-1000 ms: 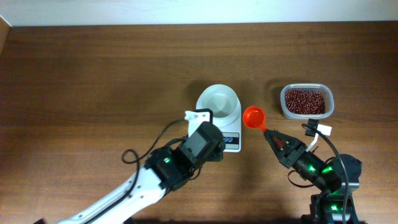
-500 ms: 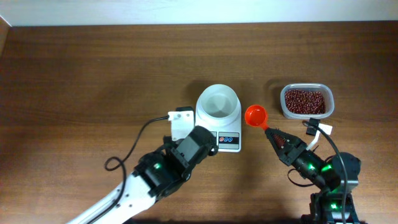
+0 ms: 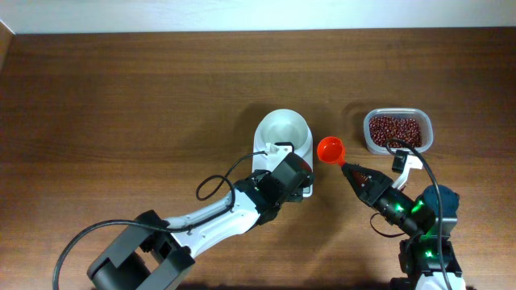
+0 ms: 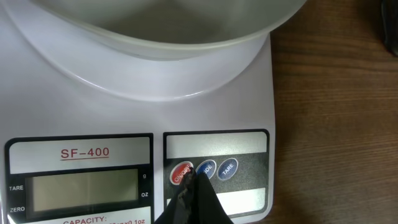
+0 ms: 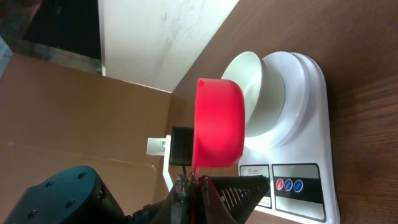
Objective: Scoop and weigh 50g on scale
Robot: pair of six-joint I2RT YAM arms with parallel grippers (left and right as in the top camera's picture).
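The white scale [image 3: 305, 155] stands mid-table with its round white bowl [image 3: 284, 133] empty. My left gripper [image 3: 297, 179] is shut and hides the front panel from overhead. In the left wrist view its closed tip [image 4: 196, 182] rests at the edge of the red on/off button [image 4: 181, 173], beside two blue buttons; the grey display [image 4: 84, 190] is blank. My right gripper [image 3: 356, 175] is shut on the handle of a red scoop [image 3: 330, 149], which hangs just right of the scale with nothing in it. The right wrist view shows the scoop [image 5: 217, 124] in front of the scale [image 5: 301, 81].
A clear plastic tub of red beans [image 3: 397, 131] sits to the right of the scoop, behind my right arm. The left arm's cable loops over the table left of the scale. Brown wood lies all around.
My left gripper swung left off the scale, then back to the right, and is now over the button panel with its fingers shut. The right gripper and scoop have barely moved.
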